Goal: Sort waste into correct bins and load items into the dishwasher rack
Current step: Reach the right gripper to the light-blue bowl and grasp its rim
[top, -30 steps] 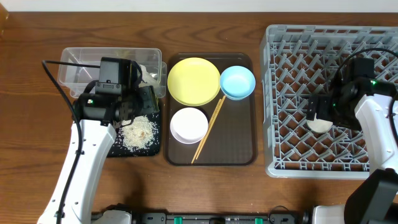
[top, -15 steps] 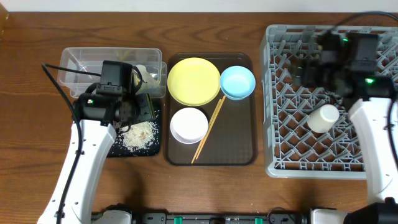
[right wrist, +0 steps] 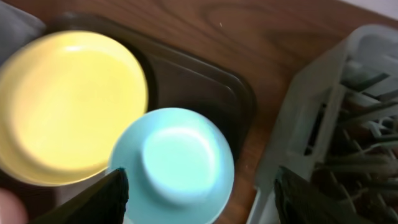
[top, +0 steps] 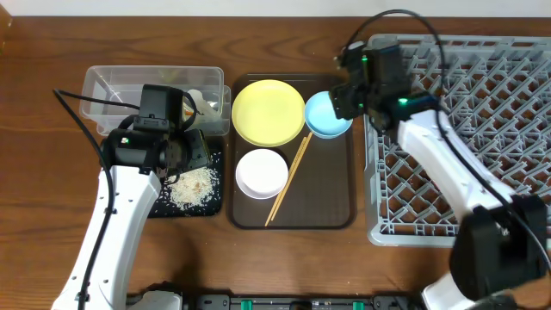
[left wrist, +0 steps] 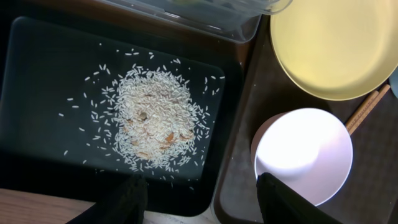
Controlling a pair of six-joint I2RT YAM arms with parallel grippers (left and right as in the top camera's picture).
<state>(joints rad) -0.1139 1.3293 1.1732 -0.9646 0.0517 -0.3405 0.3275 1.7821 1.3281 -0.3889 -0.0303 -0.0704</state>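
Left gripper [left wrist: 204, 202]: fingers spread wide with nothing between them. It hangs over the right edge of the black tray [left wrist: 43, 68], where that tray meets the brown serving tray [top: 327, 202].
Right gripper [right wrist: 202, 202]: fingers wide apart and empty, above the light blue bowl [right wrist: 177, 158]. I cannot tell whether it touches the bowl.
Rice [left wrist: 152, 124]: 1 loose white heap in the middle of the black tray, with stray grains scattered around it.
Clear container [top: 112, 90]: on the table just behind the black tray, its near wall against the tray's far edge.
Yellow plate [top: 268, 112]: flat at the far left of the serving tray, just beside the light blue bowl.
Light blue bowl: upright at the far right of the serving tray, partly covered by the right arm in the overhead view.
White bowl [top: 262, 172]: upright on the serving tray, just in front of the plate.
Chopsticks [top: 288, 181]: the pair lies side by side on a slant along the white bowl's right edge, the far end reaching between plate and blue bowl.
Dishwasher rack [top: 491, 103]: on the table right of the serving tray. The right arm crosses over its left part.
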